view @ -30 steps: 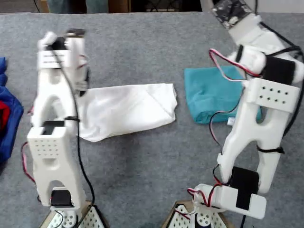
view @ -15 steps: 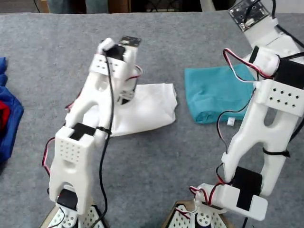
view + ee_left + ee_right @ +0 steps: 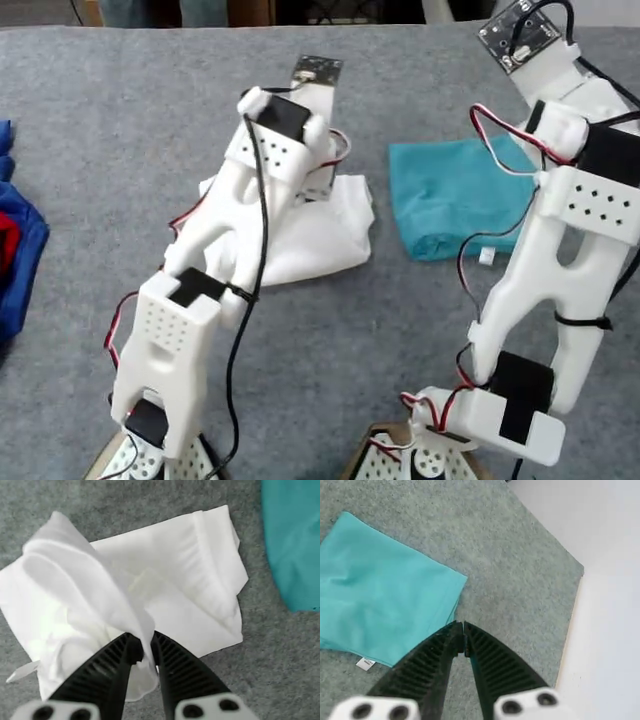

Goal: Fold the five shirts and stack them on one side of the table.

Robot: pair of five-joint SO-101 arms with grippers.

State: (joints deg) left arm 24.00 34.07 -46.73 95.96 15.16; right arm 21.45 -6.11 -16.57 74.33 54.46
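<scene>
A white shirt (image 3: 325, 235) lies mid-table, partly folded over itself. My left gripper (image 3: 143, 651) is shut on a bunched fold of the white shirt (image 3: 200, 580) and holds that fold above the rest of the cloth. The left arm (image 3: 270, 150) covers the shirt's left part in the high view. A folded teal shirt (image 3: 450, 195) rests flat to the right of the white one, with a small tag at its near edge. My right gripper (image 3: 463, 631) is shut on nothing, raised over the mat beyond the far right corner of the teal shirt (image 3: 380, 595).
A pile of blue and red clothing (image 3: 15, 250) sits at the table's left edge. The right arm (image 3: 580, 200) stands tall over the right side. The grey mat's edge (image 3: 575, 610) runs close to the right gripper. Open mat lies in front of both shirts.
My left arm has swung from the white shirt's left end to the right, carrying the gripped fold over the shirt. The right arm has shifted slightly to the right.
</scene>
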